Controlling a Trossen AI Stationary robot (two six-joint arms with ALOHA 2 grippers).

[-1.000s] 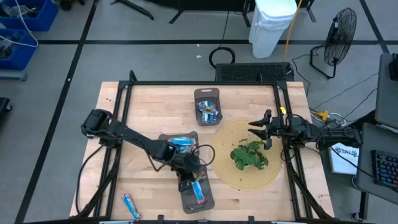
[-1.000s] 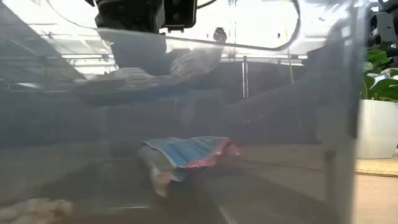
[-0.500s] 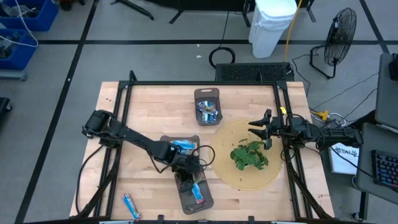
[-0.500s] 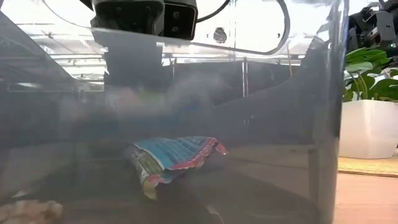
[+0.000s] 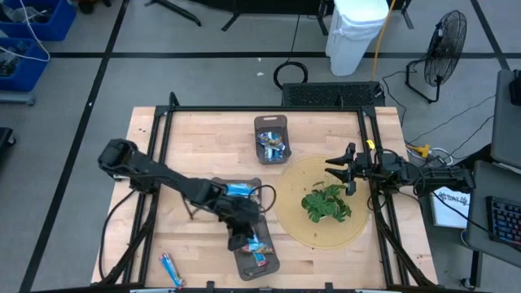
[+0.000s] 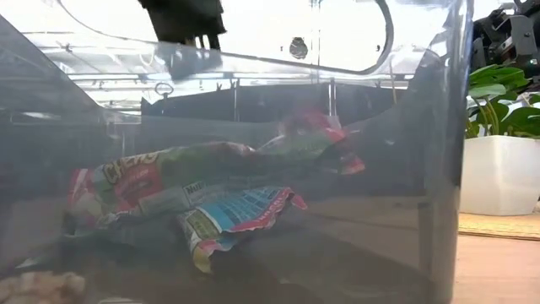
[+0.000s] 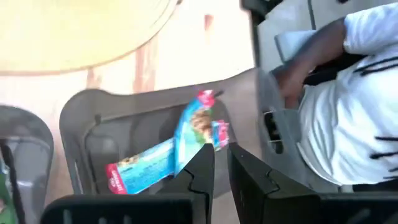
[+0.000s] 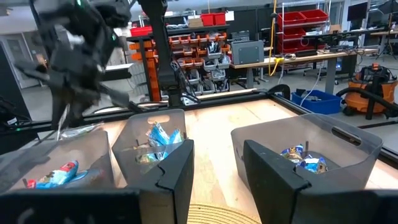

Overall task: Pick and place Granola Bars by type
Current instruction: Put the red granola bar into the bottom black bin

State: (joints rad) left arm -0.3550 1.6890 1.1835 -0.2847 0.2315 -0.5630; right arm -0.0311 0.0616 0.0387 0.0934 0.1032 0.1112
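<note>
My left gripper (image 5: 242,238) hangs open over the near grey tray (image 5: 273,265), touching nothing; its fingers (image 7: 202,171) stand a narrow gap apart. Two blue-and-white granola bars (image 7: 143,168) (image 7: 196,127) lie in that tray, one resting across the other (image 6: 236,215) (image 6: 160,181). More bars lie in the middle tray (image 5: 236,190) and the far tray (image 5: 273,146). One bar (image 5: 169,267) lies flat on the table near the near-left corner. My right gripper (image 5: 338,168) waits open at the table's right side (image 8: 217,162).
A green leafy plant (image 5: 326,203) stands on a round tan mat (image 5: 358,232) right of the trays. A black frame (image 5: 167,122) borders the table. A person in a white shirt (image 7: 348,93) shows beyond the near edge. Bare wood lies left of the trays.
The bar that hung under my left gripper has dropped into the near tray and now lies across the bar that was there. My left gripper has risen above the tray.
</note>
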